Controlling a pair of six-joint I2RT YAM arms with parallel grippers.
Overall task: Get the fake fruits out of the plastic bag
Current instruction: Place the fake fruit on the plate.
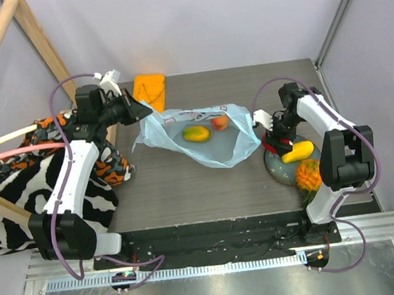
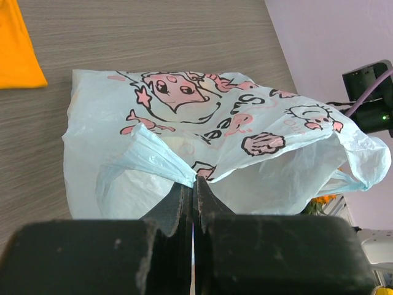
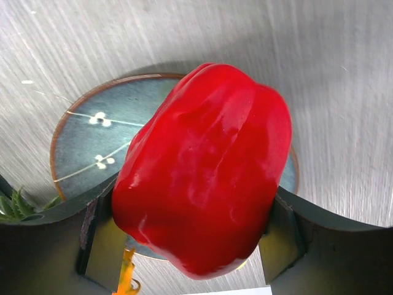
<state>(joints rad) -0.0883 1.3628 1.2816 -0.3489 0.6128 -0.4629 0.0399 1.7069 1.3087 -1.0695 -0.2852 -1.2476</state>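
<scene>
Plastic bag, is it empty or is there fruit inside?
Not empty: the plastic bag holds a yellow-green fruit and a peach-coloured fruit, seen from above.

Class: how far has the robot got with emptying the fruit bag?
Done: a yellow piece lies on the plate, the pineapple at its rim. In hand: the right jaws hold a red fruit over the plate; the left jaws pinch the bag. Left: two fruits inside, one yellow-green, one peach-coloured.

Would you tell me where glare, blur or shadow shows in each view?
Top external: evenly lit, glare on the metal sheet. Left wrist: left end effector dark and blurred, plastic bag sharp. Right wrist: soft highlights on the red fruit, plate shadowed beneath.
</scene>
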